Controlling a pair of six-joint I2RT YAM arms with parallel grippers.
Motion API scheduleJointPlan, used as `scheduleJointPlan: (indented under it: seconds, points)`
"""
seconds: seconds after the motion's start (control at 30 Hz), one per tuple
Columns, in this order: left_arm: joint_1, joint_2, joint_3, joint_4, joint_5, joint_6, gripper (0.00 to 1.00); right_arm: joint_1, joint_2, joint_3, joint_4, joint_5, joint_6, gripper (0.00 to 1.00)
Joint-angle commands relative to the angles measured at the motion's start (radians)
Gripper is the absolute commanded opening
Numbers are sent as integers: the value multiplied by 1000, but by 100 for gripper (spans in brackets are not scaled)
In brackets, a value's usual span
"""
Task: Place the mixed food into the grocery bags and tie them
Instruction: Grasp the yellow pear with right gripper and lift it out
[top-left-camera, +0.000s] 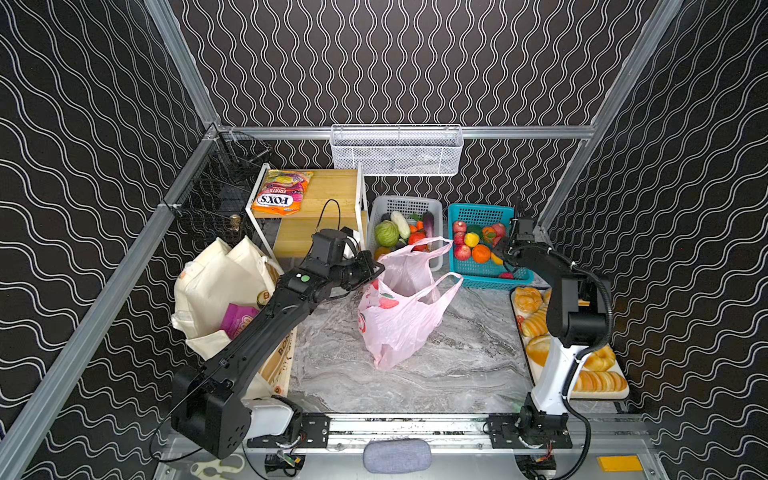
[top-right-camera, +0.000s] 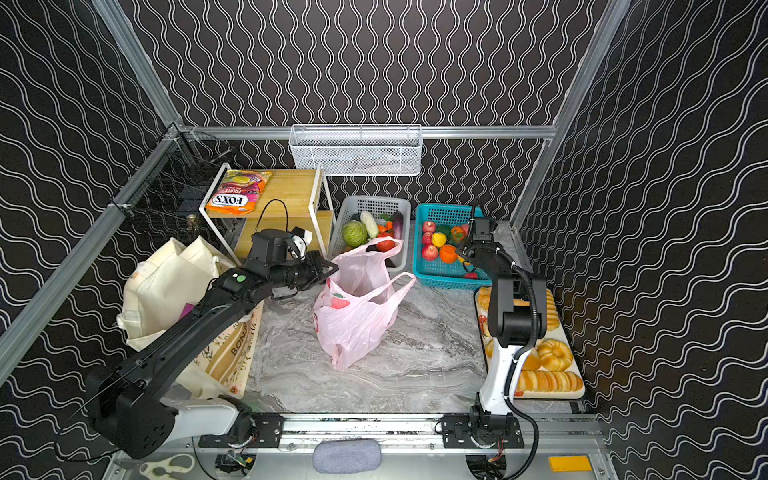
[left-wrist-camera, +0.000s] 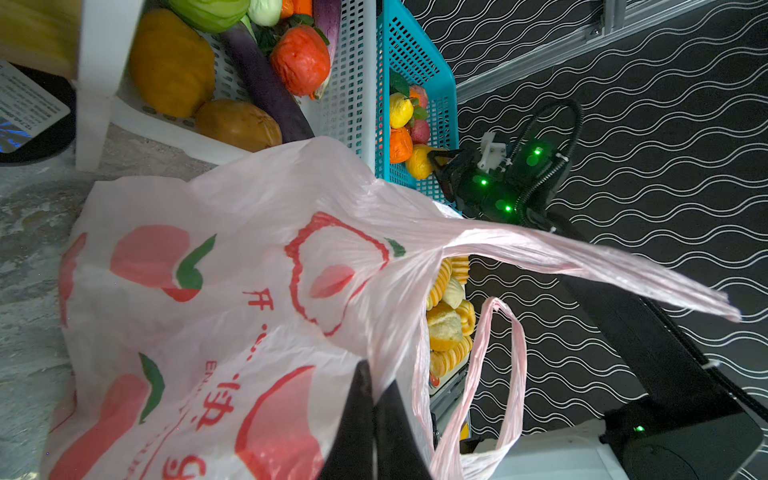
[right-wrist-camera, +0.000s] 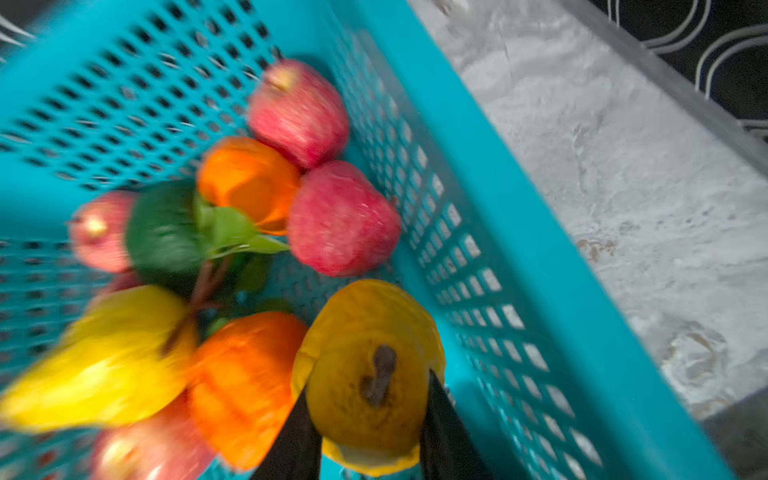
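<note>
Item under handling: yellow toy fruit (right-wrist-camera: 365, 332), in the turquoise basket (top-left-camera: 482, 212) behind and to the right of the pink plastic bag (top-left-camera: 399, 320) in both top views.

Right gripper (right-wrist-camera: 368, 384): jaws part-open, one finger on each flank of the yellow toy fruit, both appearing to rest on its skin. The right wrist view is blurred.

Left gripper (left-wrist-camera: 376, 376): jaws fully closed, pinching the near rim of the pink plastic bag and propping its mouth open.

Handling assessment, fruit: judged light and hollow. The skin is creased and dented, so likely soft, and smooth and rounded, so liable to slip. Hold across the widest girth, clear of the dark stem end.

Handling assessment, bag: thin film, limp and slippery, easily torn. The mouth would likely collapse if the rim were let go. For tying, take the two handle loops (top-left-camera: 440, 286), which stand free above the mouth.

Other task items: the canvas tote (top-left-camera: 216, 274) sits left of the pink plastic bag, with a purple snack packet (top-left-camera: 239, 318) in its mouth.

Legible writing: "FOX'S" and "FRUITS" on the orange packet (top-left-camera: 282, 193), on the wooden shelf (top-left-camera: 328, 187) behind and left of the pink plastic bag. The tote's side shows "BON", with the rest partly hidden. The pink plastic bag carries red peach prints and red Chinese characters, too creased to read in full
</note>
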Motion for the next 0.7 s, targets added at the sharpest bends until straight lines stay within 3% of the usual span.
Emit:
scheduleJointPlan:
  seconds: [0.0, 0.17, 0.33, 0.43, 0.53, 0.67]
  points:
    - [1, 0, -5, 29, 1, -5, 0, 2, -67, -29, 69, -62, -43, 30]
    - [2, 10, 4, 26, 11, 1, 0, 3, -191, -79, 64, -135, -69, 28]
    - [1, 16, 22, -3, 11, 16, 0, 1, -337, -175, 110, -490, -23, 26]
    - [1, 9, 19, -18, 7, 20, 0, 7, -434, -245, 149, -626, 32, 25]
    - [1, 3, 3, 16, 14, -4, 0, 22, -529, -310, 142, -718, 43, 25]
    - [1, 23, 6, 38, 28, -16, 0, 80, -622, -364, 48, -763, -44, 26]
